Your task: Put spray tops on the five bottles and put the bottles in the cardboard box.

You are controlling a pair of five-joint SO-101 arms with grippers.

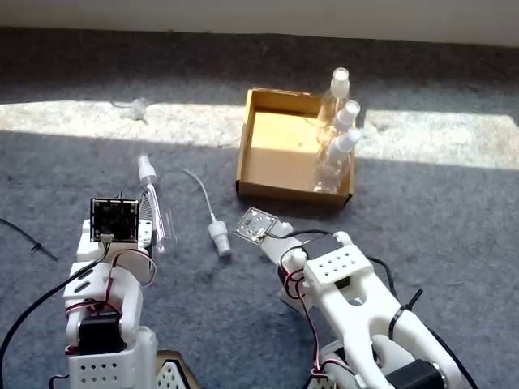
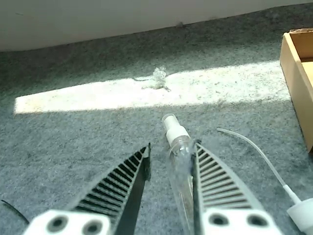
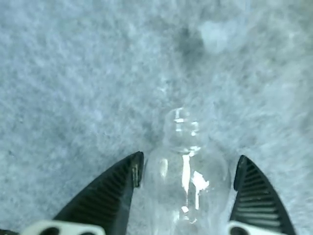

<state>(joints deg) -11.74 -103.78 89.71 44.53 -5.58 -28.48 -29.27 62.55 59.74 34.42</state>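
Bottles with spray tops (image 1: 335, 134), three of them, sit along one side of the cardboard box (image 1: 284, 193), beyond the right gripper (image 3: 188, 164), whose jaws are spread either side of an uncapped bottle (image 3: 188, 188) on grey carpet (image 1: 454, 219). The left gripper (image 2: 171, 149) is parted too, a capped bottle (image 2: 180, 161) lying on the carpet beyond and below its fingers. A loose spray top (image 1: 219, 237) lies between the two grippers. Ahead of the left gripper, a sunlit band (image 2: 73, 98) holds a tuft of fluff (image 2: 157, 78) before a pale wall (image 2: 98, 19).
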